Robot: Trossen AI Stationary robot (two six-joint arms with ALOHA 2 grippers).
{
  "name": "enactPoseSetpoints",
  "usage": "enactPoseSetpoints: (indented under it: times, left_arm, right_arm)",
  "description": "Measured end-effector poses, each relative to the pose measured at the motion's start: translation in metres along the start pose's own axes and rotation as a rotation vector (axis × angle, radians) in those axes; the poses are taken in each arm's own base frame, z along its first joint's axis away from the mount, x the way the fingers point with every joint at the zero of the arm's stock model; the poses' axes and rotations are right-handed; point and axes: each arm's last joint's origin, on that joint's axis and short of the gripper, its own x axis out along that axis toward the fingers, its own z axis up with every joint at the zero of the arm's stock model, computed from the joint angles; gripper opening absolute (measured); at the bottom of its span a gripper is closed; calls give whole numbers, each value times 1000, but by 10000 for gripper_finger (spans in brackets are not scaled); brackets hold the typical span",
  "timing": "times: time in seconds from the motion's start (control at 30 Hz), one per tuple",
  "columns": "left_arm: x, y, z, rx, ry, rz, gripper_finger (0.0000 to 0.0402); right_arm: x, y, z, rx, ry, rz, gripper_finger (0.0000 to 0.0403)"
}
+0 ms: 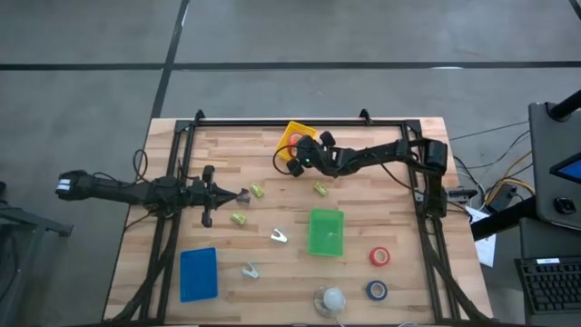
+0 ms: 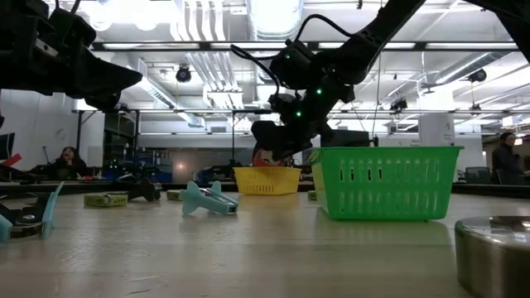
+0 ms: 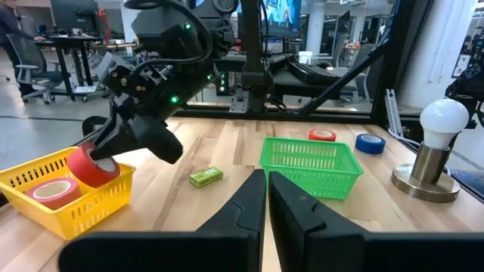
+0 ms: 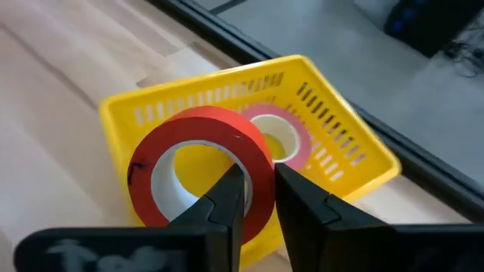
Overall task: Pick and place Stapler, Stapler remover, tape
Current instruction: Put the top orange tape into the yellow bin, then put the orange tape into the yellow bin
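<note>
My right gripper (image 4: 257, 172) is shut on a red tape roll (image 4: 200, 162) above the yellow bin (image 4: 333, 125), where a second red roll (image 4: 278, 134) lies flat on the bottom. In the high view this gripper (image 1: 298, 162) is at the bin's near side. A third red roll (image 1: 379, 257) and a dark blue roll (image 1: 377, 290) lie flat on the table near the right edge. Small yellow-green staplers (image 1: 257, 191) and pale staple removers (image 1: 279, 236) lie mid-table. My left gripper (image 1: 241, 193) is shut, holds nothing and hovers left of the staplers. My right gripper pinches the red roll's wall (image 4: 261, 162), one finger (image 4: 227, 193) inside the ring's hole and the other outside. The fingers slant down toward the yellow bin from the table's right. The roll is lifted clear and tilted over the bin's rim (image 3: 113, 177).
A green bin (image 1: 327, 232) stands right of centre and a blue bin (image 1: 198, 272) near the left front. A lamp with a white bulb on a metal base (image 1: 331, 300) sits at the near edge. Black frame rails (image 1: 300, 122) border the table.
</note>
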Motion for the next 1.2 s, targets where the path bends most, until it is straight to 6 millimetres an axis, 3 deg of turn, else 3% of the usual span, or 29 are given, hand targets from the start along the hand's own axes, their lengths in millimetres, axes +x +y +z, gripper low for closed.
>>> enactPoseSetpoints:
  times: [0.37,0.5,0.73,0.97,1.2]
  left_arm:
    - [0,0,0,0,1,0,23]
    - [0,0,0,0,1,0,23]
    - [0,0,0,1,6,0,23]
    - [0,0,-1,2,14,0,23]
    - [0,0,-2,2,17,0,23]
  right_arm:
    - [-2,3,0,6,11,47,137]
    - [-16,8,5,-37,10,105,165]
    - [-65,10,12,-116,74,139,187]
    - [-131,12,-14,-223,200,171,180]
    - [-197,-1,-41,-116,226,268,166]
